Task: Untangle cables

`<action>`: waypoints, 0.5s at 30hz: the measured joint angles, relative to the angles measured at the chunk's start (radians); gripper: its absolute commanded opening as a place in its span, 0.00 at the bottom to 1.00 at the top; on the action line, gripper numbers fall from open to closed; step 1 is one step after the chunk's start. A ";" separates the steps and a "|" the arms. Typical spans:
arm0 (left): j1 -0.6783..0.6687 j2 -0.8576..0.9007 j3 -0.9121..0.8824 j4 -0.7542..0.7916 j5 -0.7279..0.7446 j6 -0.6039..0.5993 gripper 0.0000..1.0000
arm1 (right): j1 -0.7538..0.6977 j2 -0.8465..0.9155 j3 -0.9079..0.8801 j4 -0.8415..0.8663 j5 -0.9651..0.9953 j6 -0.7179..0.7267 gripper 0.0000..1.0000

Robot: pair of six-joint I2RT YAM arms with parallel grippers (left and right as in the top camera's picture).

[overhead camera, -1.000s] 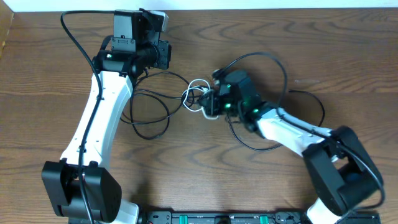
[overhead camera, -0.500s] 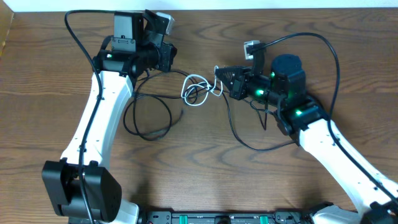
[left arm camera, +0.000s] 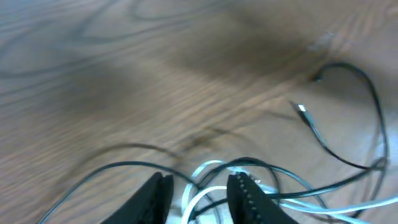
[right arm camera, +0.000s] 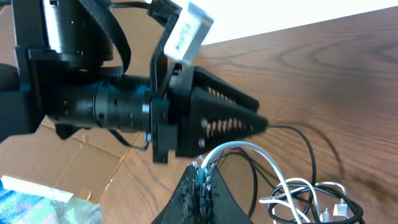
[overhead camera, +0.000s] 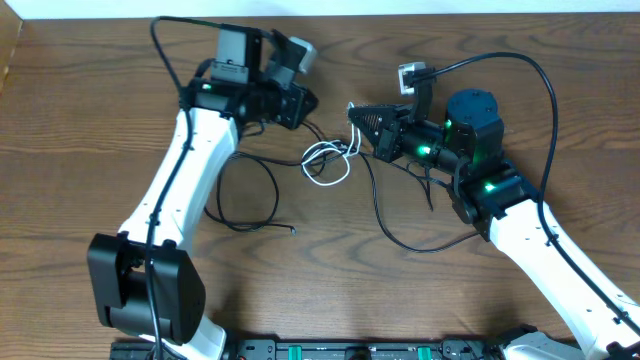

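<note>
Brown wood table (overhead camera: pixel 90 110). Overhead: white cable (overhead camera: pixel 325 165) bunched mid-table, black cable (overhead camera: pixel 276 192) looping to both sides. Left wrist: left gripper (left arm camera: pixel 200 185) fingers apart, above both cables. Right wrist: right gripper (right arm camera: pixel 202 179) pinched closed on white cable.

There are 2 cables (overhead camera: pixel 318 158) (1 white cable (overhead camera: pixel 322 152), 1 black cable (overhead camera: pixel 275 190)), 2 robot arms (overhead camera: pixel 185 190) and 1 table (overhead camera: pixel 60 150).

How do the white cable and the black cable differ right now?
The white cable is bunched in small loops; the black cable sprawls in wide curves. The white cable looks shorter than the black cable. Both are thin and cross in one tangle.
</note>
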 measured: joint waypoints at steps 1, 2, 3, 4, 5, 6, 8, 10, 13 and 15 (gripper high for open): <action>-0.011 0.000 0.000 -0.003 0.002 0.007 0.49 | 0.000 0.000 0.000 0.000 0.003 0.000 0.01; -0.020 0.000 0.000 -0.005 0.005 0.013 0.52 | 0.000 0.000 0.000 0.000 0.009 -0.002 0.01; -0.030 0.000 0.000 -0.006 0.006 0.016 0.53 | 0.000 0.000 0.000 0.000 0.012 -0.003 0.01; -0.037 0.000 0.000 -0.005 0.005 0.018 0.54 | 0.000 0.000 0.000 0.000 0.016 -0.003 0.01; -0.043 0.000 0.000 -0.006 0.005 0.021 0.54 | 0.000 0.000 0.000 0.000 0.019 -0.003 0.01; -0.048 0.000 0.000 -0.006 0.005 0.023 0.54 | 0.000 0.000 0.000 0.000 0.019 -0.003 0.01; -0.054 0.000 0.000 -0.006 0.005 0.026 0.54 | -0.001 0.000 0.000 0.000 0.020 -0.003 0.01; -0.056 0.000 0.000 -0.006 0.005 0.030 0.54 | -0.006 0.000 0.000 0.001 0.021 -0.004 0.01; -0.056 0.010 0.000 -0.006 0.005 0.033 0.54 | -0.017 0.000 0.000 0.002 0.024 -0.004 0.01; -0.056 0.025 0.000 -0.007 0.005 0.033 0.54 | -0.026 0.000 0.000 0.004 0.024 -0.005 0.01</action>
